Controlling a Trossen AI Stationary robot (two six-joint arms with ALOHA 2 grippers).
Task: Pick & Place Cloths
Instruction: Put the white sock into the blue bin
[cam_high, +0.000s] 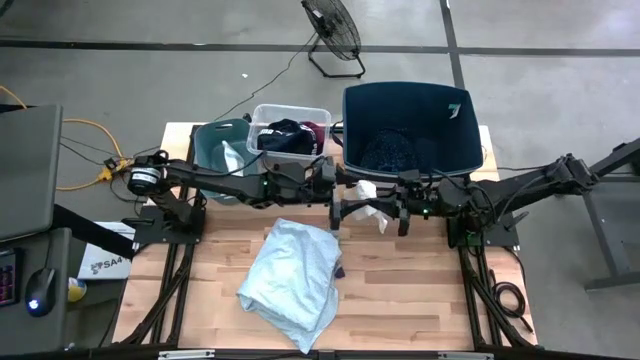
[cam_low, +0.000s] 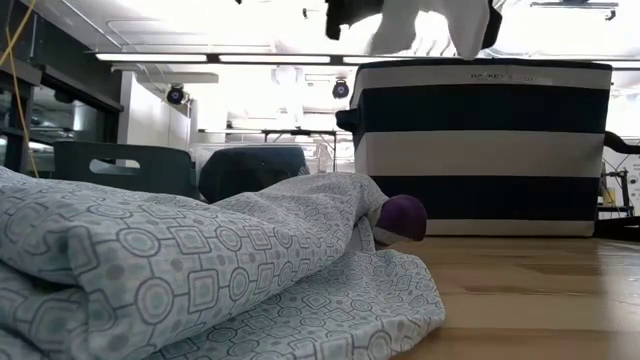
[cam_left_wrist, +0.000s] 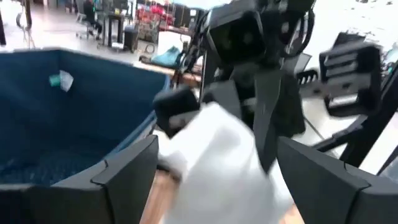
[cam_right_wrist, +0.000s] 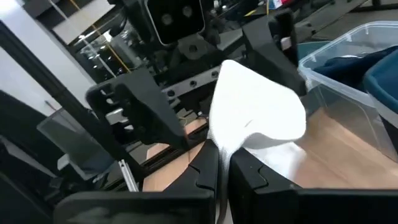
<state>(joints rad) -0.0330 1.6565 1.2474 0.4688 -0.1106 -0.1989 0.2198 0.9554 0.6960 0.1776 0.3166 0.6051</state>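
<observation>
A small white cloth (cam_high: 368, 194) hangs in the air in front of the navy bin (cam_high: 405, 125), at mid table. My right gripper (cam_high: 386, 208) reaches in from the right and is shut on it. My left gripper (cam_high: 342, 200) comes from the left and is open; in its wrist view its fingers stand on either side of the white cloth (cam_left_wrist: 217, 165) without plainly touching it. The large pale-blue patterned cloth (cam_high: 290, 272) lies crumpled on the near half of the table, and a bit of maroon cloth (cam_low: 405, 215) peeks from under its edge. My right gripper (cam_right_wrist: 222, 167) pinches a bunched part of the white cloth (cam_right_wrist: 219, 144) between its two fingers, coming about level from the table's right. The cloth is lifted clear of the table; in the low view it hangs high above the wood (cam_low: 430, 25).
Along the far edge stand a teal bin (cam_high: 218, 150) with a white piece in it, a clear bin (cam_high: 290, 135) holding black and maroon cloth, and the navy bin with a dotted dark cloth inside. Bare wood (cam_high: 420, 290) lies on the near right.
</observation>
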